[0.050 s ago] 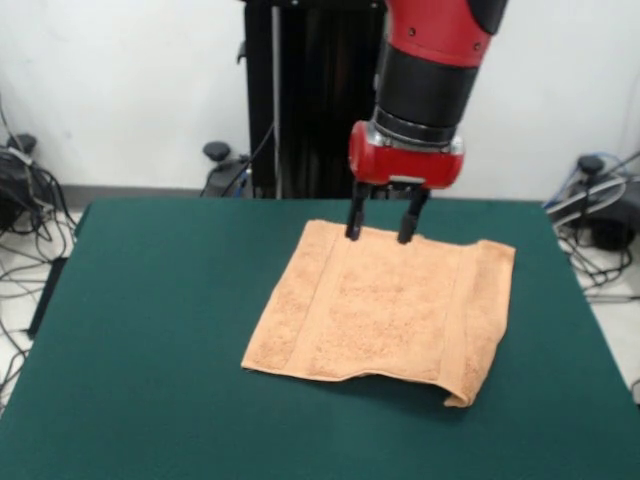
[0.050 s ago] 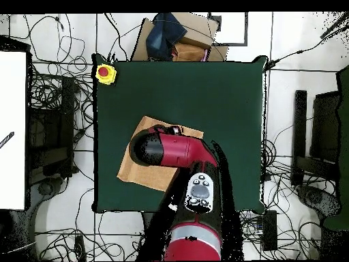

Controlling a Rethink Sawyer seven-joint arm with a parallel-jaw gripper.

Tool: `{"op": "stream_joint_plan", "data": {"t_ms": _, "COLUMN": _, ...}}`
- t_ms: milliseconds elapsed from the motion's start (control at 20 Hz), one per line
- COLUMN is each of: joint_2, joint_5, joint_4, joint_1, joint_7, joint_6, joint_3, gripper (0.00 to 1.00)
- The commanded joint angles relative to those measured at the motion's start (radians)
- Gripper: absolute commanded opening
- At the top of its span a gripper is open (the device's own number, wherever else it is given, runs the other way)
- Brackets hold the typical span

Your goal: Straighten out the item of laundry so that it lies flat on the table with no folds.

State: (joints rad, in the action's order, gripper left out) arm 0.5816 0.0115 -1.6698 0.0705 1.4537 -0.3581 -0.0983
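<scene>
The peach-orange towel (image 1: 385,310) lies on the dark green table (image 1: 160,350), mostly spread out. Its right side is folded over on itself, and the near right corner (image 1: 460,395) curls up. My gripper (image 1: 380,232) stands open over the towel's far edge, its two black fingers (image 1: 354,222) pointing down, tips well above the cloth, nothing between them. In the overhead view the red arm (image 2: 170,150) covers much of the towel (image 2: 140,167), and the gripper itself is hidden beneath it.
A yellow box with a red button (image 2: 105,73) sits at a table corner. Cables and equipment lie on the floor around the table. A cardboard box with dark cloth (image 2: 178,37) stands beyond the far edge in the overhead view.
</scene>
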Motion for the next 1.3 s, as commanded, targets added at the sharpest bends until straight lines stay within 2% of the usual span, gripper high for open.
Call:
{"op": "stream_joint_plan", "data": {"t_ms": 50, "joint_2": 0.007, "joint_5": -0.009, "joint_4": 0.056, "joint_1": 0.108, "joint_7": -0.146, "joint_6": -0.304, "joint_3": 0.290, "gripper": 1.00}}
{"op": "stream_joint_plan", "data": {"t_ms": 200, "joint_2": -0.020, "joint_5": 0.033, "joint_4": 0.087, "joint_1": 0.163, "joint_7": -0.259, "joint_6": -0.456, "joint_3": 0.367, "gripper": 1.00}}
{"op": "stream_joint_plan", "data": {"t_ms": 500, "joint_2": -0.067, "joint_5": 0.208, "joint_4": 0.179, "joint_1": 0.239, "joint_7": -0.517, "joint_6": -0.792, "joint_3": 0.431, "gripper": 1.00}}
{"op": "stream_joint_plan", "data": {"t_ms": 650, "joint_2": -0.087, "joint_5": 0.275, "joint_4": 0.215, "joint_1": 0.263, "joint_7": -0.597, "joint_6": -0.928, "joint_3": 0.468, "gripper": 1.00}}
{"op": "stream_joint_plan", "data": {"t_ms": 800, "joint_2": -0.105, "joint_5": 0.301, "joint_4": 0.268, "joint_1": 0.266, "joint_7": -0.640, "joint_6": -1.047, "joint_3": 0.502, "gripper": 1.00}}
{"op": "stream_joint_plan", "data": {"t_ms": 1100, "joint_2": -0.125, "joint_5": 0.326, "joint_4": 0.302, "joint_1": 0.272, "joint_7": -0.745, "joint_6": -1.127, "joint_3": 0.543, "gripper": 1.00}}
{"op": "stream_joint_plan", "data": {"t_ms": 1300, "joint_2": -0.123, "joint_5": 0.255, "joint_4": 0.263, "joint_1": 0.305, "joint_7": -0.731, "joint_6": -1.012, "joint_3": 0.569, "gripper": 1.00}}
